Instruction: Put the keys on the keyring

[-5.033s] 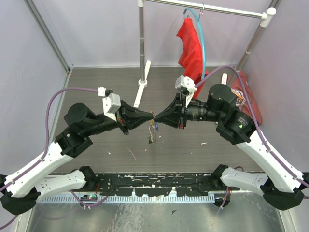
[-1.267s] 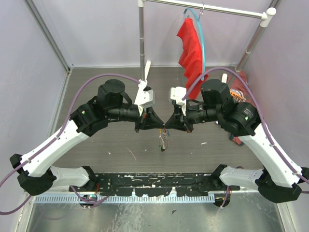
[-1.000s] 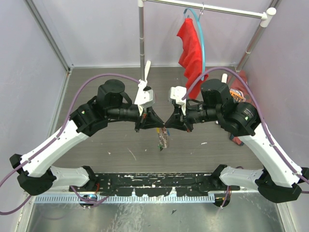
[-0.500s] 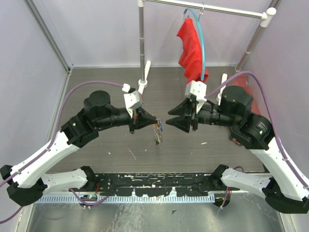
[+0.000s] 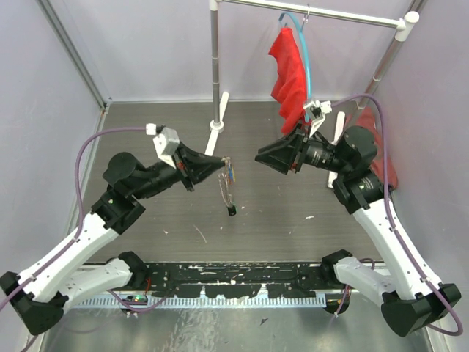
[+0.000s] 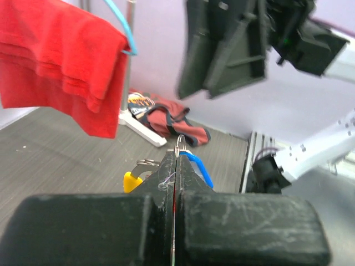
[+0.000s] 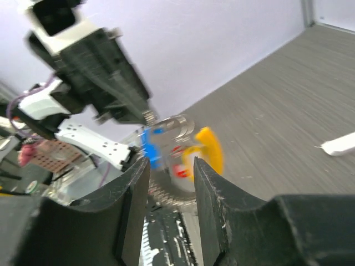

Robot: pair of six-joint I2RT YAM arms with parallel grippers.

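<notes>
In the top view my left gripper (image 5: 223, 166) is shut on the keyring (image 5: 224, 192), which hangs below it over the middle of the table. The keys (image 5: 231, 174) cluster at the fingertips, and a black one (image 5: 231, 211) dangles lowest. In the left wrist view a thin metal edge of the keyring (image 6: 178, 145) sticks out of the pressed jaws, flanked by a blue key (image 6: 199, 167) and a yellow key (image 6: 131, 180). My right gripper (image 5: 258, 158) stands open, a short gap to the right, holding nothing. Between its fingers (image 7: 136, 185) the right wrist view shows the blurred keys (image 7: 209, 148).
A clothes rack stands at the back, its pole base (image 5: 215, 126) behind the left gripper. A red cloth (image 5: 292, 70) hangs on a light-blue hanger. A reddish garment (image 5: 377, 150) lies at the right wall. A black rail (image 5: 242, 275) runs along the near edge.
The right gripper has opened and drawn back to the right. The left arm has pulled away to the left with the keyring, and the keys now hang free.
</notes>
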